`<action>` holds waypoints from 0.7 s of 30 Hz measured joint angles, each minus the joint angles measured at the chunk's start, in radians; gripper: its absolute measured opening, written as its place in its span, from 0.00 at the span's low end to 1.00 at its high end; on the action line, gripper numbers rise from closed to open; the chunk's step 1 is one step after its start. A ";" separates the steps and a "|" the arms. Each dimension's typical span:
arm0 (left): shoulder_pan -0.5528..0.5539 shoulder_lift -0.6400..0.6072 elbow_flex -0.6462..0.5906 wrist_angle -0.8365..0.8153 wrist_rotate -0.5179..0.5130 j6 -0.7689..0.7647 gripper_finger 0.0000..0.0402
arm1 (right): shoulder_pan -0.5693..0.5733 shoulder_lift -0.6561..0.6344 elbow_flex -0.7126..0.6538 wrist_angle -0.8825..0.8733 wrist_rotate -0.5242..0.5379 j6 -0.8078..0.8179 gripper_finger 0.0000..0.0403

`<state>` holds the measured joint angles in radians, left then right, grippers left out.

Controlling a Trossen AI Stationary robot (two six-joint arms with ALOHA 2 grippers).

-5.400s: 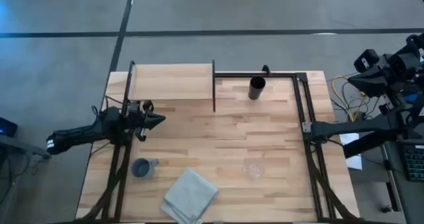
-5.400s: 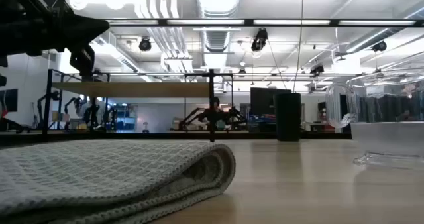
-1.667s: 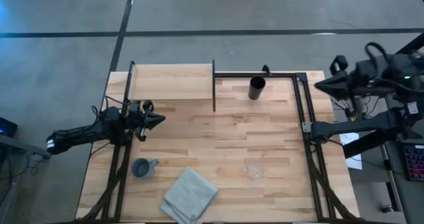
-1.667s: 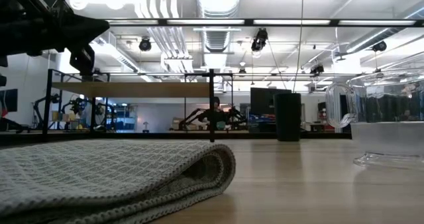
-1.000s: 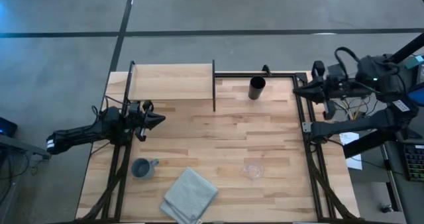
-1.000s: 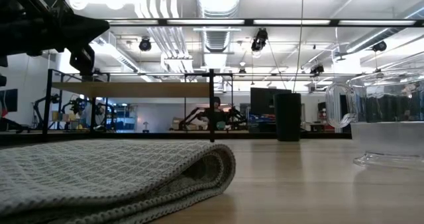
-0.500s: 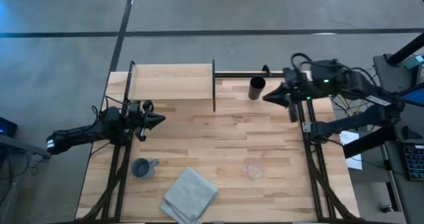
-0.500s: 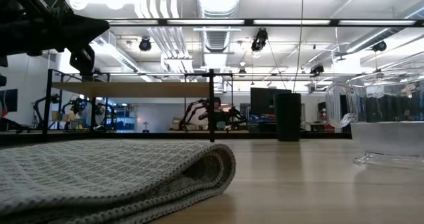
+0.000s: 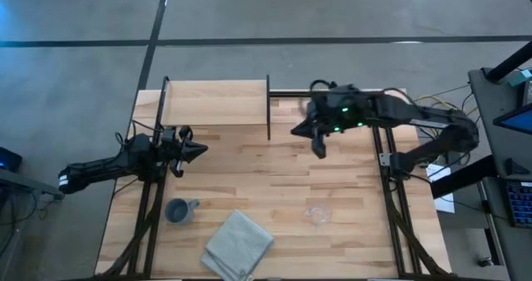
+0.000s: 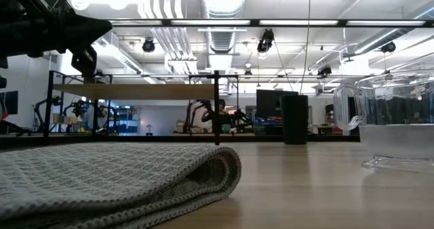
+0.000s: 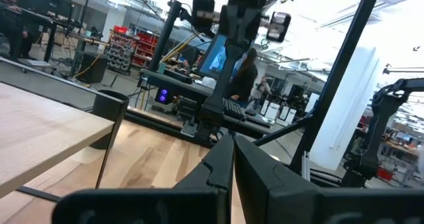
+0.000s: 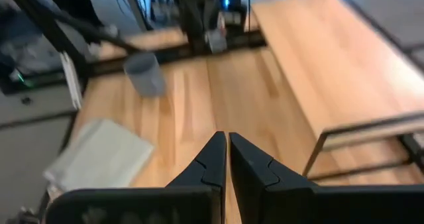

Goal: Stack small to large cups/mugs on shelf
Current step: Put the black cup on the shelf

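Observation:
The black cup (image 10: 294, 119) stands at the far side of the table, just right of the shelf (image 9: 216, 102); from above my right arm covers it. The blue-grey mug (image 9: 177, 210) stands near the left front. The clear glass cup (image 9: 317, 214) stands on the right front. My right gripper (image 9: 294, 131) is shut and hangs in the air, slanting down, between the shelf's right upright and the black cup, touching nothing. My left gripper (image 9: 204, 149) is shut and waits at the table's left side, in front of the shelf.
A folded grey cloth (image 9: 239, 244) lies at the front edge between mug and glass. A black metal frame (image 9: 376, 140) runs along the table's right and far sides. The middle of the wooden table (image 9: 266, 181) is bare.
My right gripper has swept from beyond the table's far right corner toward the left, over the black cup, sinking and tipping its fingers further down. It has stayed shut. The cups, cloth and left arm have kept still.

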<state>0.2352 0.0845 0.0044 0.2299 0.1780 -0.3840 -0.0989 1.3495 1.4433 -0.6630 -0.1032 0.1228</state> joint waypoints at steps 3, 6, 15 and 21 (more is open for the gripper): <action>0.000 0.000 0.000 -0.002 -0.001 0.058 0.00 | 0.000 0.039 0.000 -0.057 0.000 0.017 0.03; 0.000 0.000 0.000 -0.001 -0.027 0.171 0.00 | -0.009 0.057 0.027 -0.181 0.002 0.038 0.03; 0.000 0.003 0.000 -0.001 -0.043 0.367 0.00 | -0.040 0.011 0.159 -0.424 0.462 0.052 0.03; 0.000 0.002 0.000 0.088 -0.068 0.340 0.00 | -0.046 -0.043 0.184 -0.427 0.543 -0.139 0.03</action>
<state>0.2352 0.0864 0.0044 0.3182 0.1098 -0.0442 -0.1448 1.3063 1.6278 -1.0896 0.4396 -0.0159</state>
